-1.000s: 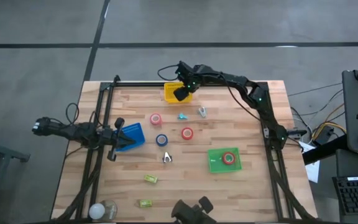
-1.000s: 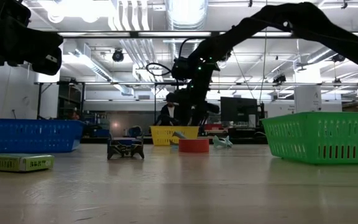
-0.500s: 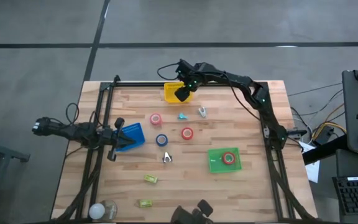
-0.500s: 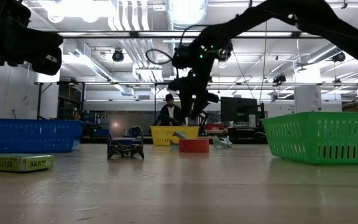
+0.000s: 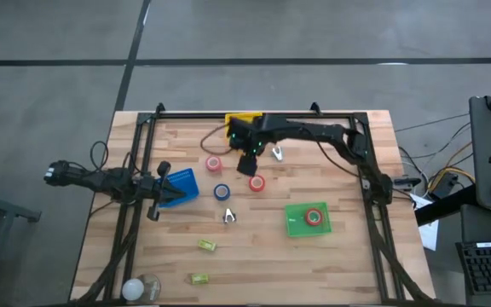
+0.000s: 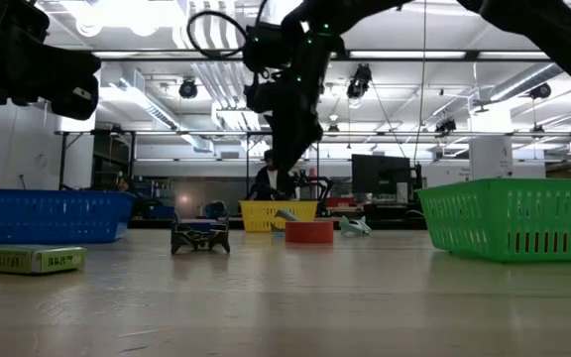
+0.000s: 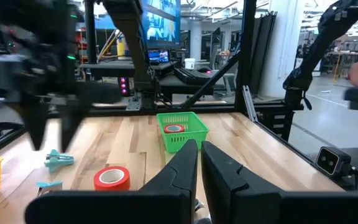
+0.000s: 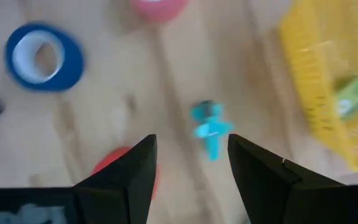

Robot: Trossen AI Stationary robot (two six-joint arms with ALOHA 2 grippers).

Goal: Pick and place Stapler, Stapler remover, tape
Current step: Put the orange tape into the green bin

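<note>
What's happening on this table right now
The right arm reaches over the middle of the table, its open, empty tool hovering above a small teal stapler remover, near a blue tape roll and a yellow basket. One red tape roll sits in the green basket. The left tool waits by the blue basket.

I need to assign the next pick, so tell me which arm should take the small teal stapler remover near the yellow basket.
The right. Its open right gripper hangs over the middle of the table, with the teal stapler remover just ahead of its fingers. The left gripper sits shut by the blue basket, farther off.
</note>
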